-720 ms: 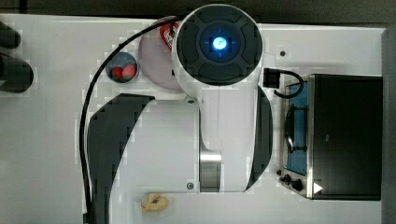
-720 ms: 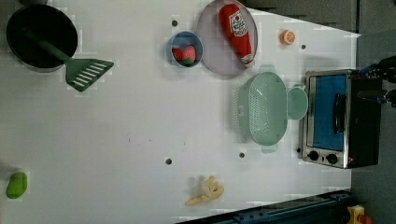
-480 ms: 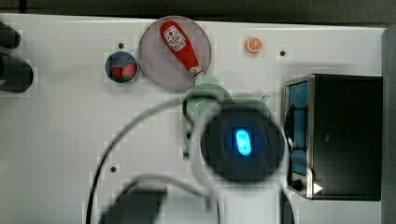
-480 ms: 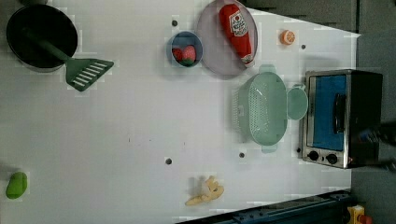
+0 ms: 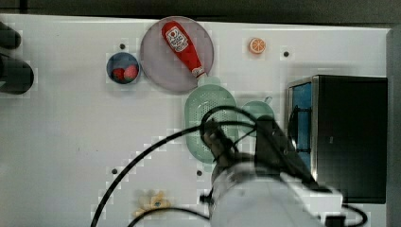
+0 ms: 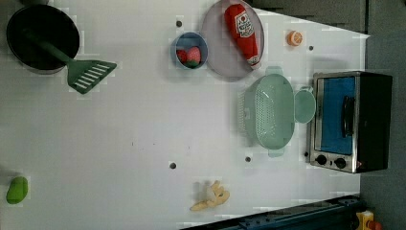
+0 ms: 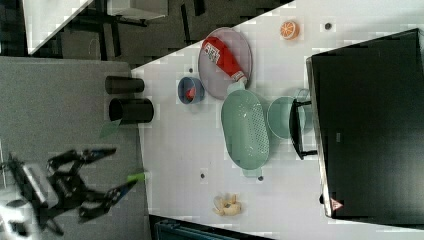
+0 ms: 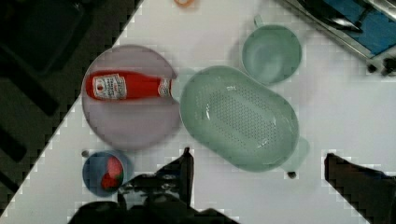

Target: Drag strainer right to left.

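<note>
- Pale green plastic, perforated across its floor: the strainer (image 6: pixel 269 112) is an elongated oval bowl with a raised rim and a small tab handle at each narrow end.
- Location: it rests on the white bench (image 6: pixel 119 139), near the edge occupied by the toaster oven (image 6: pixel 352 121). The green cup (image 6: pixel 304 106) sits just beside it on the oven side; the grey plate (image 6: pixel 225 52) carrying the ketchup bottle (image 6: pixel 244 31) lies close to one tab, and whether they touch cannot be told.
- End effector (image 8: pixel 259 161): released, fingers spread wide, nothing held. In the wrist view it hangs above the bench with the strainer ahead of it, not in contact.
- Handling judgement: thin moulded plastic, so likely light and fairly stiff, with a smooth base that should slide readily on the bench. Little force needed; too much may tip it or make it skid.
- Purchase judgement: the long rim wall on the cup side, or hooking one finger inside the bowl, looks most secure. The tabs are small and invite rotation.
- Hazard judgement: the plate crowds the tab nearest it; the open bench beyond is clear.
</note>
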You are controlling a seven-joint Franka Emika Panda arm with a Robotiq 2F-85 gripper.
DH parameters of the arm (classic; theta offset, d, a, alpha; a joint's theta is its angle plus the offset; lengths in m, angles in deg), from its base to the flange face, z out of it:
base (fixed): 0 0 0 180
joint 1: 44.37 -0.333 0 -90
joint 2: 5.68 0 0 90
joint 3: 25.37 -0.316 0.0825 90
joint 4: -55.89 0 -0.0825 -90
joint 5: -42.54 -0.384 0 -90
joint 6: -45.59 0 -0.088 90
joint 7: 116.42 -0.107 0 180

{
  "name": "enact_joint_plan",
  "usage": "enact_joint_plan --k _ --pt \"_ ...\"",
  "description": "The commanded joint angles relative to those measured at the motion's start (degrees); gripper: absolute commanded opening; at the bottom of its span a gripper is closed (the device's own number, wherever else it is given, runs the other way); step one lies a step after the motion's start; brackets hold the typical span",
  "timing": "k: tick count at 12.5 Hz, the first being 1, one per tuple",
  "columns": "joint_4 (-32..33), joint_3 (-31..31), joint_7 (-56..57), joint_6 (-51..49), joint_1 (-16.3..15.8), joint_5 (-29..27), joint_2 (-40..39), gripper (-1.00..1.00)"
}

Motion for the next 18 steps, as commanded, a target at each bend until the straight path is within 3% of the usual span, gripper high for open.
enact_joint_plan --k 1,7,12,15,18 --pt "11.05 -1.11 -4.13 7.82 0.3 -0.12 -11.2 1.0" --pt "23.17 -1.83 -21.48 37.77 0.16 -0.13 -27.39 1.0" --pt "23.61 -3.99 -39.75 53.17 -1.22 -0.16 -42.14 1.0" --pt "23.54 -4.68 -40.27 61.56 -2.53 -0.16 -47.76 1.0" --pt "22.88 -4.7 -40.26 61.8 -3.77 -0.16 -50.41 1.0"
